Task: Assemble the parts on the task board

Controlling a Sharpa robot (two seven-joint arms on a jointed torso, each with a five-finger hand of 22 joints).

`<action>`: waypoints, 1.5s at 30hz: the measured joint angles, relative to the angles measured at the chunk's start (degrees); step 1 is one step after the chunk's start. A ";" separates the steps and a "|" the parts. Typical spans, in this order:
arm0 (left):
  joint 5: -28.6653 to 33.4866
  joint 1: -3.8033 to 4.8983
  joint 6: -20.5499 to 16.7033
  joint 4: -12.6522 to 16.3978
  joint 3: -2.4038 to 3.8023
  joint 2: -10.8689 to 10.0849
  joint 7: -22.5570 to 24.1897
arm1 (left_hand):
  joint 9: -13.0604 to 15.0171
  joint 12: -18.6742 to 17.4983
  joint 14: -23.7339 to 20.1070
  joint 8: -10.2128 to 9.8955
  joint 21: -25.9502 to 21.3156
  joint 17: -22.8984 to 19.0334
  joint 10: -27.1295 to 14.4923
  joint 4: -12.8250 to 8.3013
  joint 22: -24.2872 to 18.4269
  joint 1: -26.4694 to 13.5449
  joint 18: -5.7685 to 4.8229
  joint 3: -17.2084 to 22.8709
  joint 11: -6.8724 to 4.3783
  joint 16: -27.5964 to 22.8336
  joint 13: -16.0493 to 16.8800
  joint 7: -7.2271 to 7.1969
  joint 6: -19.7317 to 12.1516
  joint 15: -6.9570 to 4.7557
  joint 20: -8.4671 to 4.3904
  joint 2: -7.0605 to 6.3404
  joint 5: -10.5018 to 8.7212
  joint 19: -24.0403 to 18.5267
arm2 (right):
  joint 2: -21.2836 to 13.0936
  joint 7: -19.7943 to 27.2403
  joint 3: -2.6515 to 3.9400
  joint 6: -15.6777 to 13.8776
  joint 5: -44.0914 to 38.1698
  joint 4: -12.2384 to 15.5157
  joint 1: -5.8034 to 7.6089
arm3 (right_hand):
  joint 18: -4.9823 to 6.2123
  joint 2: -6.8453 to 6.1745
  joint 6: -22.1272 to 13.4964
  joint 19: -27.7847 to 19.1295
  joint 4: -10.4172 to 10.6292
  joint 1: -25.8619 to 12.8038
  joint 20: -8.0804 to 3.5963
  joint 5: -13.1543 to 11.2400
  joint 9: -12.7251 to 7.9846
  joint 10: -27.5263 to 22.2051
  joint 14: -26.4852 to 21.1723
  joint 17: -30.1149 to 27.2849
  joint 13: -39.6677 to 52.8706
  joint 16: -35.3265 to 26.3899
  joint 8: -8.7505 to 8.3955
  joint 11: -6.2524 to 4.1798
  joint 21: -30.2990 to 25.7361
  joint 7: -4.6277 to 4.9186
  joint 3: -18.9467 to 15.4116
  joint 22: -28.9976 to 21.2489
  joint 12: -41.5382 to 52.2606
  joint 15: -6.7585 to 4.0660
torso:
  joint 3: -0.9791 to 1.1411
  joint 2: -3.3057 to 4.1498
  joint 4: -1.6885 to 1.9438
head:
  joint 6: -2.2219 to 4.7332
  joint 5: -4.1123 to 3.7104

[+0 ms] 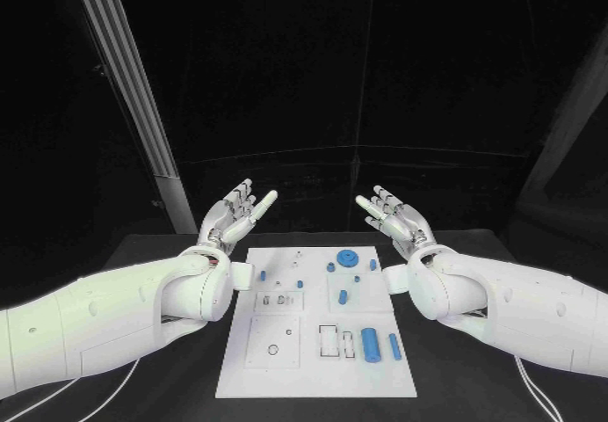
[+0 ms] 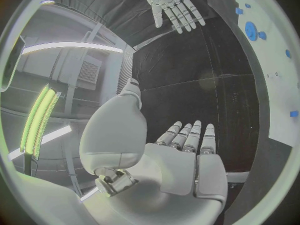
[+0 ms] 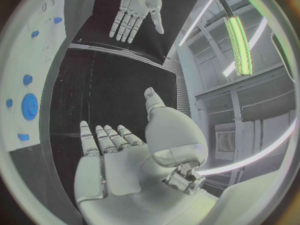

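The white board lies flat in the middle of the black table, with small blue parts on it: a round gear near the far edge and a fat cylinder beside a thin rod nearer the robot. The left hand and right hand hover past the board's far corners, palms facing each other, fingers straight and spread, holding and touching nothing.

The left arm is covering the task board's left edge near the far corner, and the right arm is overlapping its right edge. The small blue parts are appearing large enough to identify by shape.
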 measured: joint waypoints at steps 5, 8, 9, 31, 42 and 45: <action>0.40 0.01 1.40 -0.04 -0.06 0.02 1.01 | 0.06 0.00 0.51 0.00 0.00 0.06 0.30 0.57 0.05 2.24 0.88 -0.09 0.30 0.00 0.07 0.00 0.40 0.11 0.61 -0.38 0.28 0.22 | 0.35 -1.42 -0.16 6.50 -3.88 -1.49 0.58 | -0.01 0.28 0.45 0.13 -0.57 2.11 0.53 0.23 0.09 0.53 0.54 0.09 0.09 0.10 0.33 0.72 0.19 0.01 -0.38 0.09 0.21 0.53 | -0.01 0.01 0.01 | 0.00 -0.01; 0.53 0.01 1.81 -0.05 -0.06 0.03 1.34 | 0.11 0.21 1.22 0.06 0.00 0.23 0.47 0.56 0.05 2.30 0.89 -0.09 0.88 0.33 0.13 0.02 0.72 0.51 0.61 -0.33 0.28 0.21 | 0.45 -2.00 -0.19 9.00 -5.37 -1.93 0.74 | -0.01 0.36 1.58 1.12 -1.66 3.67 0.97 0.23 0.24 1.60 1.75 0.27 0.28 0.44 0.34 1.46 0.58 0.08 -0.09 0.30 0.57 1.23 | -0.01 0.01 0.01 | 0.00 -0.01; 0.57 0.01 1.94 -0.05 -0.06 0.03 1.42 | 0.17 0.36 1.87 0.27 0.00 0.35 0.80 0.70 0.06 2.59 0.89 0.04 1.21 0.47 0.20 0.02 1.13 0.60 0.61 -0.04 0.28 0.21 | 0.47 -2.21 -0.19 9.81 -5.86 -2.03 0.79 | 0.47 0.40 2.44 2.18 -2.27 4.54 0.94 0.23 0.38 2.75 3.00 0.39 0.40 0.58 0.63 1.61 0.99 0.14 0.14 0.49 0.66 1.40 | -0.01 0.00 0.01 | 0.00 -0.01; 1.93 0.69 5.98 2.40 -0.09 -5.90 3.23 | 3.43 9.68 47.93 8.47 18.43 5.16 49.25 -1.37 7.57 10.84 0.88 2.91 3.38 12.43 3.04 5.21 42.66 0.81 1.96 8.36 0.10 42.70 | -1.95 -2.52 -0.12 9.84 -25.29 -7.72 2.61 | 6.71 0.49 38.31 31.51 -12.72 14.03 0.30 -1.12 3.01 44.74 45.97 2.78 2.70 6.57 5.87 0.97 11.84 3.64 4.34 3.80 6.59 -0.25 | -0.24 2.64 0.42 | -0.08 -0.55; 1.18 0.98 8.65 7.70 -0.08 -8.63 2.76 | 2.76 8.02 52.40 7.36 19.07 6.24 53.54 -3.44 6.81 12.55 0.86 2.14 2.33 11.31 3.04 5.23 45.76 -0.61 0.50 9.51 0.10 47.41 | -0.65 -10.25 0.00 11.21 -48.59 -9.90 6.14 | 6.70 -1.88 52.66 51.25 -14.55 18.81 -7.03 -0.79 3.34 60.17 67.96 3.29 2.83 10.33 6.54 -3.42 25.59 4.15 7.08 9.08 5.83 -7.10 | -0.61 5.92 1.26 | 0.63 -1.61; 1.07 1.10 9.33 8.39 -0.08 -8.71 2.56 | 2.72 7.69 52.40 7.08 19.07 6.24 53.54 -3.55 6.67 12.55 0.86 2.16 2.33 10.86 3.04 5.23 45.76 -0.61 0.49 9.51 0.10 47.42 | 0.14 -12.80 0.08 11.94 -55.20 -10.22 6.59 | 6.69 -2.23 54.33 55.25 -14.53 19.16 -9.16 -0.06 3.34 62.70 74.70 3.67 2.82 12.44 6.54 -4.78 31.00 3.14 7.80 11.87 5.24 -9.04 | -0.71 6.78 1.54 | 0.92 -1.88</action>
